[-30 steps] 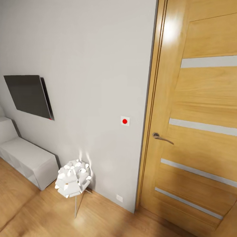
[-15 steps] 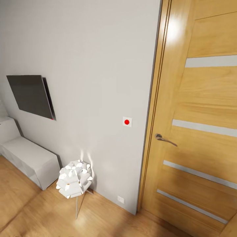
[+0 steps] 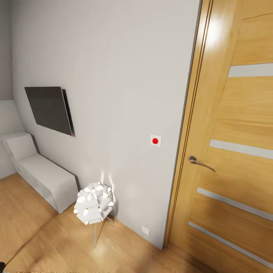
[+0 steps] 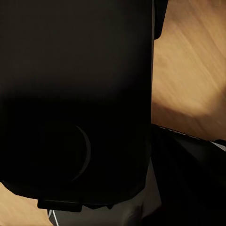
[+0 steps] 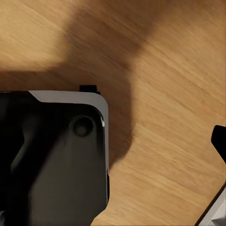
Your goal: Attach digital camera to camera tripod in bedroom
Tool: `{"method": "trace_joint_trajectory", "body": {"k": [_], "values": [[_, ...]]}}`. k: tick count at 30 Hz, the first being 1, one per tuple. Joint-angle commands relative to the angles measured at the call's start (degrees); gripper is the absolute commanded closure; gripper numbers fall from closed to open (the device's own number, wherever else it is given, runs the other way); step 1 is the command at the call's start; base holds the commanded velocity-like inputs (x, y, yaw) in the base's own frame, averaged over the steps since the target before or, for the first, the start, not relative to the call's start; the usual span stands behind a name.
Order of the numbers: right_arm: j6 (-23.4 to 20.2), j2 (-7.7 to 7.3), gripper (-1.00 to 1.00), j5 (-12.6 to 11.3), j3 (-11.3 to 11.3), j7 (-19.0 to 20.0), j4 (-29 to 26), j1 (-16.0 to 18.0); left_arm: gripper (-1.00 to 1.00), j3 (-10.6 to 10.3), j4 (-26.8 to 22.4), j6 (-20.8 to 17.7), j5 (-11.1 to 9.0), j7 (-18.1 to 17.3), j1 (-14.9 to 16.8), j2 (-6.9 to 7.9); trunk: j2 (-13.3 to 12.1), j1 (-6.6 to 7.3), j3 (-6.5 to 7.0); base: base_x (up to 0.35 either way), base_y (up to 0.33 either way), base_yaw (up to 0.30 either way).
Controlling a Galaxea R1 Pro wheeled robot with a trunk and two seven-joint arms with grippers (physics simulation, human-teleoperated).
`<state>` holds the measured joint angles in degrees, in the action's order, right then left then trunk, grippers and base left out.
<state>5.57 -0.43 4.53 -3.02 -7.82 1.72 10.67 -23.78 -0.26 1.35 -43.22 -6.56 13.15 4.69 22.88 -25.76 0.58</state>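
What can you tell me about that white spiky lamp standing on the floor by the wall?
The floor lamp has a round shade built of many white petal-like pieces, lit and casting a soft glow up the grey wall behind it. It stands upright on thin pale legs on the wooden floor, close to the wall, between the white bench and the wooden door, touching neither.

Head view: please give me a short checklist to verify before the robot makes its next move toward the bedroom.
1. Digital camera in sight: not ok.
2. Camera tripod in sight: not ok.
3. Oak door with grey glass strips open: not ok, it looks shut, metal lever handle level.
4. White petal-shaped floor lamp apart from the robot's path: cannot tell.
5. Low white bench against the grey wall: ok.
6. Jaws holding anything: cannot tell.
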Motion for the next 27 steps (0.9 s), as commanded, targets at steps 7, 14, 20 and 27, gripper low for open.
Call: {"method": "trace_joint_trajectory", "body": {"k": [7, 14, 20, 27], "values": [[0.3, -0.01, -1.00, 0.5, -0.3, -0.2, 0.2, 0.1, 1.00, -0.5, 0.1, 0.1, -0.5, -0.3, 0.0, 0.04, 0.0, -0.02, -0.02, 0.000, 0.000, 0.173], [0.3, -0.01, -1.00, 0.5, -0.3, -0.2, 0.2, 0.1, 1.00, -0.5, 0.1, 0.1, -0.5, -0.3, 0.0, 0.05, 0.0, -0.02, -0.02, 0.000, 0.000, 0.174], [0.4, -0.01, -1.00, 0.5, -0.3, -0.2, 0.2, 0.1, 1.00, -0.5, 0.1, 0.1, -0.5, -0.3, 0.0, 0.05, 0.0, -0.02, -0.02, 0.000, 0.000, 0.174], [0.4, -0.01, -1.00, 0.5, -0.3, -0.2, 0.2, 0.1, 1.00, -0.5, 0.1, 0.1, -0.5, -0.3, 0.0, 0.05, 0.0, -0.02, -0.02, 0.000, 0.000, 0.177]]}}
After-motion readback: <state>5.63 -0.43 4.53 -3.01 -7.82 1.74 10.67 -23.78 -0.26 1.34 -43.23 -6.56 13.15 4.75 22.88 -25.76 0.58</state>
